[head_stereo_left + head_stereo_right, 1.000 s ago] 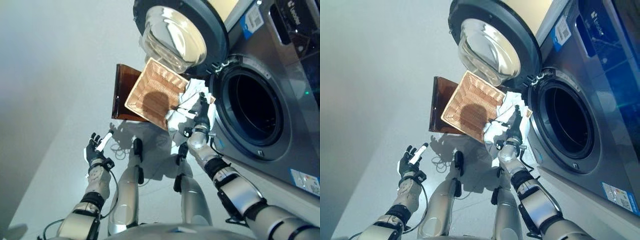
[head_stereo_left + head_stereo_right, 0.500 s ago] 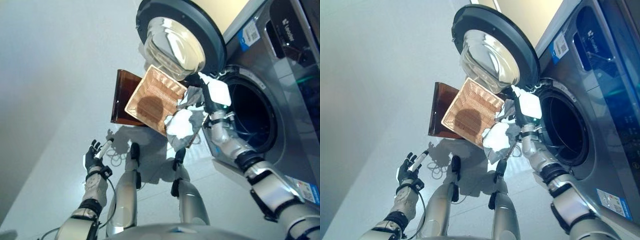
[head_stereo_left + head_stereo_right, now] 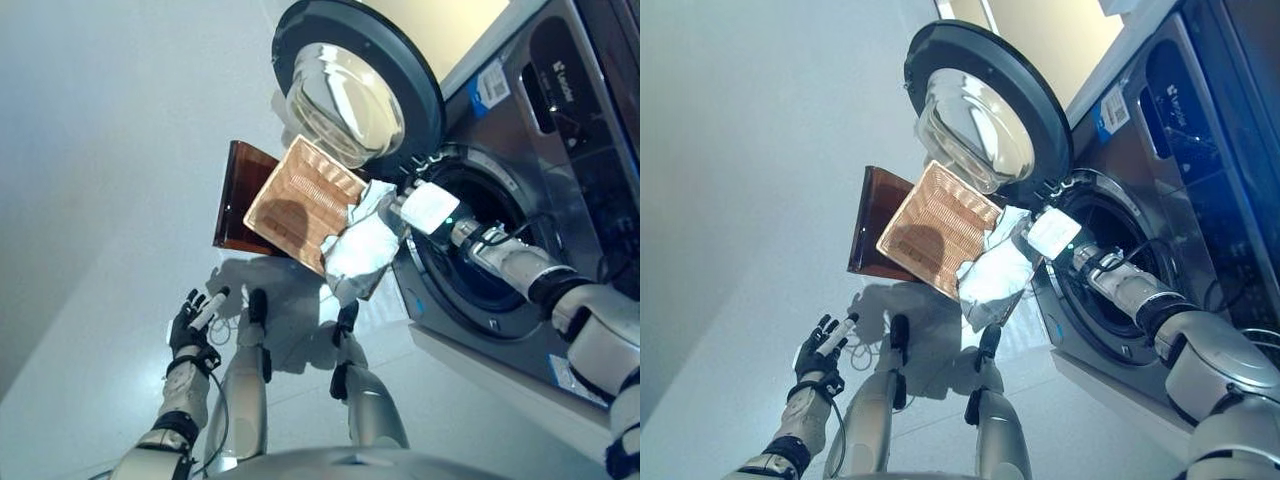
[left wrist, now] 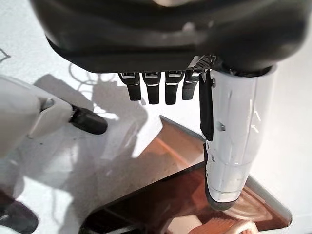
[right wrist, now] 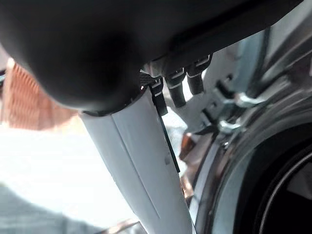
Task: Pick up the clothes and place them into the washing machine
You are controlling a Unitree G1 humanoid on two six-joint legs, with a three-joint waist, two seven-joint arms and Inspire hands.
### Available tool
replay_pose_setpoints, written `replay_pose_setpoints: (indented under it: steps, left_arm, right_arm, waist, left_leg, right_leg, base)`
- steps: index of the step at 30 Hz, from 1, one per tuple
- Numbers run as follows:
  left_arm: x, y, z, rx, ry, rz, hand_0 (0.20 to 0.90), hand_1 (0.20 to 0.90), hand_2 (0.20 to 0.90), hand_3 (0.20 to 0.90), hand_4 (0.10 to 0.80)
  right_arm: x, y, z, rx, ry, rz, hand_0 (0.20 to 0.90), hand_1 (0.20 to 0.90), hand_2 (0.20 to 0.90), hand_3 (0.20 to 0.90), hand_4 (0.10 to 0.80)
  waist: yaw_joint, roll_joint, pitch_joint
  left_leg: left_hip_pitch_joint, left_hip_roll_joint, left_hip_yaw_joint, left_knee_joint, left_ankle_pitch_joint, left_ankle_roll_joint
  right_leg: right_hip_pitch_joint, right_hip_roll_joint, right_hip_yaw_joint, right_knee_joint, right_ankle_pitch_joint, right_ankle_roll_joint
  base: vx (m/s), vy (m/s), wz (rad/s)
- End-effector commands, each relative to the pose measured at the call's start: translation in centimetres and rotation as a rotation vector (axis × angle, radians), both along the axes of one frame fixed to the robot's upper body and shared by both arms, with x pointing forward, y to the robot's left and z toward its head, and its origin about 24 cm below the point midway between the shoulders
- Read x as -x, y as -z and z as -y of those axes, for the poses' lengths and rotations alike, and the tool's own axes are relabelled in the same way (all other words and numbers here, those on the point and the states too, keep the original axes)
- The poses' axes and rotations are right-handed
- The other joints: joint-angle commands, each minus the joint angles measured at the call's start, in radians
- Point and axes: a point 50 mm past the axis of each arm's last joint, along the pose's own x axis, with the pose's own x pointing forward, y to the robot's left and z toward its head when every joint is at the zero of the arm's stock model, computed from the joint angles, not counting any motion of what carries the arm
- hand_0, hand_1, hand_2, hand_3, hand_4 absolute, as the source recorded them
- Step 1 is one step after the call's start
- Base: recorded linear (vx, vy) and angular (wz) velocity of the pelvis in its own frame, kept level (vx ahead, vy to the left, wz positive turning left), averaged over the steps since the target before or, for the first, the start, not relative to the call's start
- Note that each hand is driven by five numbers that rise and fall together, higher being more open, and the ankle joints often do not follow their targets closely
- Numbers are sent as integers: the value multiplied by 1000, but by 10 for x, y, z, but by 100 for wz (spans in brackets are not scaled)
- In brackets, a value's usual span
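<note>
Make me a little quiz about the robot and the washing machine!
1. True or false: the washing machine's door is shut.
2. Which hand is open and empty at the drum opening? A: left hand. B: right hand.
3. Fill in: the cloth trails down beside the ribbed brown ____.
Key: 1 false; 2 B; 3 basket.

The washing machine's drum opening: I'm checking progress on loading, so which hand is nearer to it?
The right hand, with a white cover plate on its back, is at the rim of the drum opening. The left hand hangs low over the floor, far away.
</note>
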Motion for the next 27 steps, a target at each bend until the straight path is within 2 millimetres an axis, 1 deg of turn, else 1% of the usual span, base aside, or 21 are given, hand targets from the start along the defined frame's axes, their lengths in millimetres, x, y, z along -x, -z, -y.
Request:
replay_pose_setpoints:
  steps: [1,2,4,5,6,7,8,9,10,14,15,16,17,19,27]
  left_arm:
    - [-17,-16,1,-23,13,100,900,900,900,900,800]
    - [-17,-16,1,-23,12,100,900,900,900,900,800]
    - [-20,-17,4,-14,14,105,900,900,900,900,800]
    - [-20,-17,4,-14,13,105,900,900,900,900,800]
    - [-20,-17,4,-13,11,106,900,900,900,900,800]
    - [-20,-17,5,-15,8,104,900,900,900,900,800]
    - [-20,-17,5,-16,7,103,900,900,900,900,800]
    - [-21,-17,5,-19,3,99,900,900,900,900,800]
    - [-21,-17,5,-20,2,99,900,900,900,900,800]
    - [-21,-17,4,-27,-13,97,900,900,900,900,800]
    - [-21,-17,4,-28,-13,97,900,900,900,900,800]
    - [-21,-17,3,-33,-19,95,900,900,900,900,800]
    - [-21,-17,3,-34,-19,95,900,900,900,900,800]
    - [-21,-17,2,-39,-20,93,900,900,900,900,800]
    - [-23,-20,0,-39,-36,110,900,900,900,900,800]
  right_arm:
    - [-25,-70,-4,28,-17,201,900,900,900,900,800]
    - [-25,-70,-4,28,-17,201,900,900,900,900,800]
    - [-28,-67,-18,-8,-50,198,900,900,900,900,800]
    - [-28,-67,-18,-8,-50,199,900,900,900,900,800]
    - [-28,-67,-22,-18,-59,200,900,900,900,900,800]
    - [-30,-65,-32,-51,-77,204,900,900,900,900,800]
    - [-30,-65,-32,-52,-78,204,900,900,900,900,800]
    - [-31,-64,-42,-86,-99,210,900,900,900,900,800]
    - [-31,-64,-43,-86,-99,210,900,900,900,900,800]
    - [-32,-64,-66,-153,-161,218,900,900,900,900,800]
    - [-32,-64,-66,-154,-161,218,900,900,900,900,800]
    - [-32,-64,-72,-180,-174,220,900,900,900,900,800]
    - [-32,-64,-72,-181,-174,220,900,900,900,900,800]
    - [-31,-62,-80,-214,-192,215,900,900,900,900,800]
    - [-31,-56,-87,-200,-204,194,900,900,900,900,800]
  waist:
    - [33,62,50]
    - [32,62,50]
    - [37,67,57]
    - [36,66,57]
    - [37,67,58]
    - [39,71,61]
    - [39,70,61]
    - [41,72,62]
    - [41,71,62]
    - [43,74,60]
    - [43,74,60]
    - [43,74,59]
    - [44,73,59]
    - [44,73,58]
    - [49,75,65]
  left_leg:
    - [103,-25,-41,-185,50,-58]
    - [103,-25,-41,-185,50,-58]
    - [97,-27,-44,-185,52,-58]
    - [97,-27,-44,-185,52,-58]
    - [96,-26,-46,-185,53,-58]
    - [94,-26,-49,-185,53,-57]
    - [94,-26,-49,-185,53,-57]
    - [92,-26,-51,-185,53,-57]
    - [92,-27,-51,-185,53,-57]
    - [90,-28,-52,-185,53,-56]
    - [90,-28,-52,-185,52,-56]
    - [91,-28,-53,-185,52,-55]
    - [91,-28,-53,-185,52,-55]
    - [91,-26,-54,-185,52,-55]
    - [85,-26,-60,-185,56,-55]
  right_leg:
    - [101,39,-15,32,-74,53]
    - [101,39,-15,32,-74,53]
    - [95,37,-18,34,-73,52]
    - [94,37,-18,34,-73,52]
    - [93,36,-19,34,-73,52]
    - [90,35,-19,35,-72,52]
    - [90,35,-19,35,-72,52]
    - [88,33,-19,36,-72,51]
    - [88,33,-19,36,-72,51]
    - [84,33,-21,38,-72,50]
    - [84,33,-21,39,-72,50]
    - [83,32,-22,40,-72,50]
    - [83,32,-22,40,-72,50]
    - [84,31,-23,40,-72,50]
    - [79,30,-24,39,-72,49]
  base:
    - [-8,-6,5]
    - [-9,-3,3]
    - [0,0,0]
    - [0,0,0]
    - [0,0,0]
    - [0,0,0]
    - [0,0,0]
    - [0,0,0]
    - [0,0,0]
    - [0,0,0]
    - [0,0,0]
    - [0,0,0]
    - [0,0,0]
    - [0,0,0]
    - [0,0,0]
